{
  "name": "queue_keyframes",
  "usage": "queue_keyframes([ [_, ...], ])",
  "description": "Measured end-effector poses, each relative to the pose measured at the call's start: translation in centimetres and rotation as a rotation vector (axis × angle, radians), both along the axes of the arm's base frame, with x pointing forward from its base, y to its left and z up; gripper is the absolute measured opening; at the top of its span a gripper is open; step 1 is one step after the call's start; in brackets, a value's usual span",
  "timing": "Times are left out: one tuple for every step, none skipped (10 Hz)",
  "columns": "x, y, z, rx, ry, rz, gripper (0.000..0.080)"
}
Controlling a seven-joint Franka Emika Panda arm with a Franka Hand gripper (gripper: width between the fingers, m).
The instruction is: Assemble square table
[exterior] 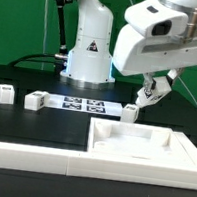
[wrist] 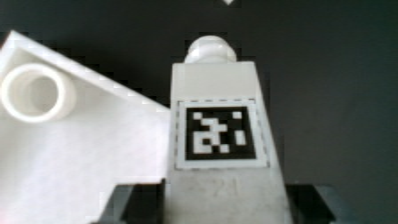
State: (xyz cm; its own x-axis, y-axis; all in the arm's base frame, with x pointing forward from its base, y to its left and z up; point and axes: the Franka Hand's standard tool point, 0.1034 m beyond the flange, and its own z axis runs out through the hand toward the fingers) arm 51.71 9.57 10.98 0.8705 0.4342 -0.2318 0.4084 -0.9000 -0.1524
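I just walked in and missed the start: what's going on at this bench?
The Panda arm is partway through building the square table. Its gripper is shut on one white tagged leg post and seems to hold it off the table, near the square tabletop. The wrist view shows a round socket in that top, close to the held leg. Three loose legs sit near the marker board. No leg looks fitted yet.

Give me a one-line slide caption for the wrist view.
Tagged white leg post gripped in the claw, near a round hole in the tabletop.
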Motion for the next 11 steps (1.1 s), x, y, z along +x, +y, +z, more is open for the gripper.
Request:
queue_keyframes([
  [0.4, -0.3, 0.3, 0.015, -0.065, -0.011, 0.029],
  [1.1, -0.7, 1.6, 0.016, -0.098, -0.019, 0.029],
  [1.9, -1.0, 2.6, 0.019, -0.134, -0.022, 0.029],
  [3.1, -1.3, 3.0, 0.039, -0.205, -0.023, 0.029],
  [3.4, -1.6, 2.7, 0.051, -0.285, -0.036, 0.029],
  [2.9, -1.8, 2.4, 0.051, -0.31, -0.034, 0.029],
  [3.3, -2.0, 2.4, 0.054, -0.348, -0.034, 0.029],
  [3.1, -1.9, 2.2, 0.055, -0.337, -0.034, 0.029],
  [3.6, -1.8, 2.2, 0.067, -0.304, -0.081, 0.029],
  [5.2, -1.3, 2.5, 0.077, -0.289, -0.128, 0.029],
  [6.9, -0.9, 2.4, 0.086, -0.301, -0.132, 0.029],
])
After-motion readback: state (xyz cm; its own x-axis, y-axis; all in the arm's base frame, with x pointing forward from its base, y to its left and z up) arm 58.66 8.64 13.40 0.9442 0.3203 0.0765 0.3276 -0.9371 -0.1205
